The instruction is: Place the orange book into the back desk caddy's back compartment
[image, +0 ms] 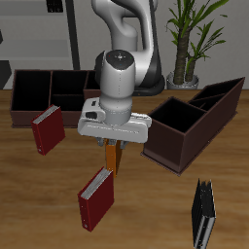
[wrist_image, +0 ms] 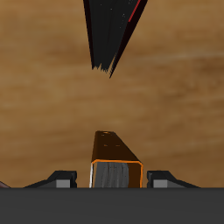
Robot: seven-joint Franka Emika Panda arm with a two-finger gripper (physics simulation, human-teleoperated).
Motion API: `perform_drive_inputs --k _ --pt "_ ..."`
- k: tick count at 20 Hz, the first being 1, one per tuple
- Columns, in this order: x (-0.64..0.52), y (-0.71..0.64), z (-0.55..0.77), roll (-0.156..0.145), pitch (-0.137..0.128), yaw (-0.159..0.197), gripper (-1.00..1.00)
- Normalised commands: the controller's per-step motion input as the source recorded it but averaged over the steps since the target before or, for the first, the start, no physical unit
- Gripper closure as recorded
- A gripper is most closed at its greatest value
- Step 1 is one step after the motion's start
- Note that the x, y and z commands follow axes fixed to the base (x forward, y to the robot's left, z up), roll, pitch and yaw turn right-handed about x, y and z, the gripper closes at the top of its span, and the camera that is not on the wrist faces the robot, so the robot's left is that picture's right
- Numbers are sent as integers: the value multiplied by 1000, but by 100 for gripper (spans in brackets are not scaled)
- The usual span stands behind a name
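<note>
My gripper (image: 113, 146) is open around the orange book (image: 113, 157), a thin bright orange hardcover, which stands upright on the table. In the wrist view the orange book (wrist_image: 115, 163) sits between my two fingers, with the gripper (wrist_image: 112, 178) still open around it over bare wood. The back desk caddy (image: 29, 119), a long dark brown box with straight walls, stands at the table's back, apart from my gripper. Its back compartment (image: 68, 82) is a small cell in the divided middle; the arm partly hides that end of the caddy.
A dark red book (image: 47, 129) stands by the back caddy's front wall. Another dark red book (image: 96, 197) stands just below my gripper, nearer the front edge, and shows in the wrist view (wrist_image: 111, 33). A slanted-top caddy (image: 195, 119) and a black book (image: 203, 215) stand on the other side.
</note>
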Motion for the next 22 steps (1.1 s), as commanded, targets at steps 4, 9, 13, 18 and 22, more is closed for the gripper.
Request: perform_drive_inputs --k 4,9,13,18,22 --pt "12 -19 55 4 3 10 100" --pt "-31 -110 291 -5 -12 16 100" --pt "-107 -34 376 -6 -35 56 100" --pt "-166 -2 559 3 -42 79 100" --pt "-244 -43 568 75 -15 49 100"
